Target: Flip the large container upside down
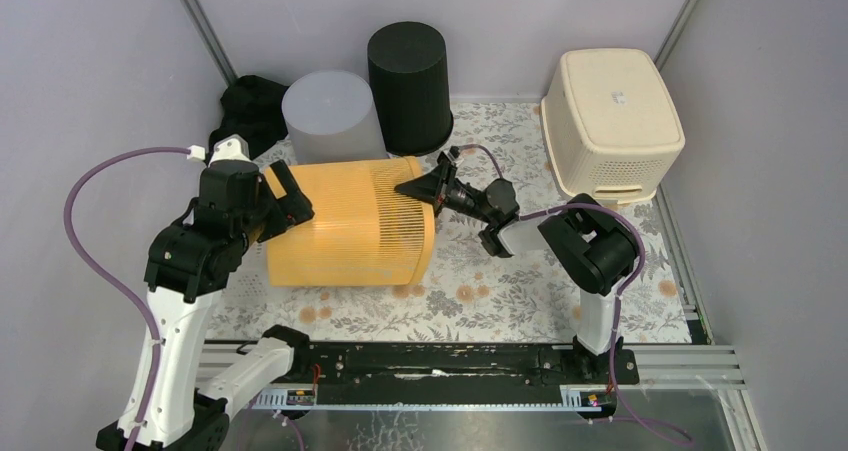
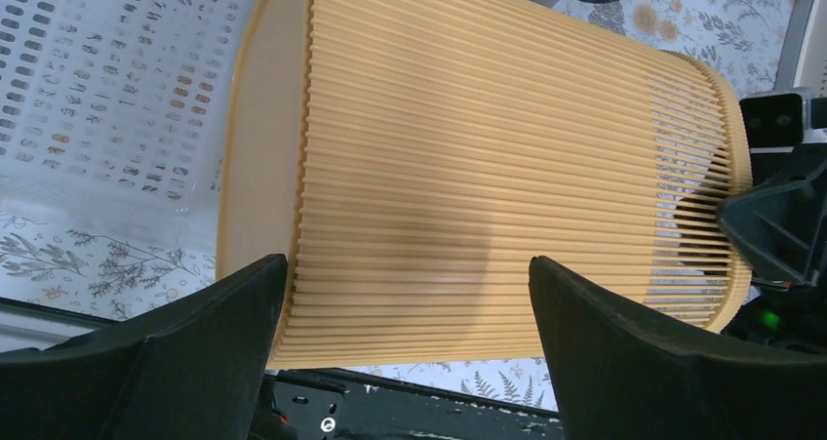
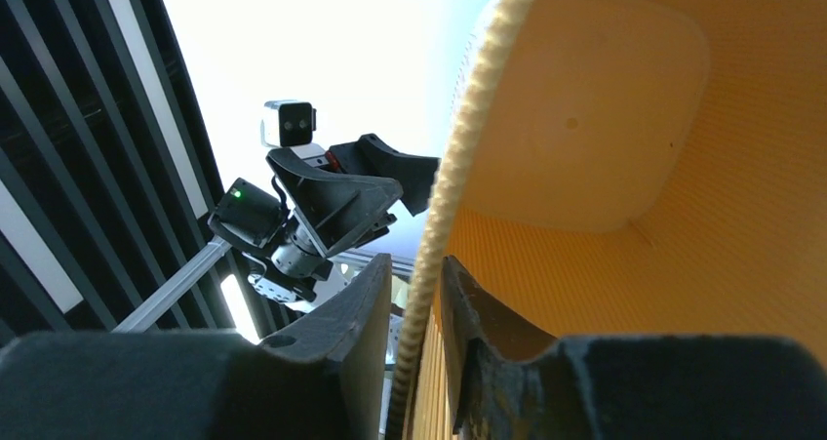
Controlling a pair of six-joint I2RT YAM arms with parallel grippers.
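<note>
Top external view gives you the large container [image 1: 345,233], yellow and ribbed, lying on its side near the middle of the table [image 1: 520,306], its open mouth facing the right edge. Your left gripper [image 1: 290,199] stands spread wide at the closed base end, with nothing in its grasp. Your right gripper [image 3: 417,266] straddles the rim, one finger inside and one outside, narrowly parted; you cannot tell whether it pinches the rim. Along the far edge stand a grey bin [image 1: 332,116] and a black bin [image 1: 410,83], with a cream basket [image 1: 612,121] at the far right corner.
</note>
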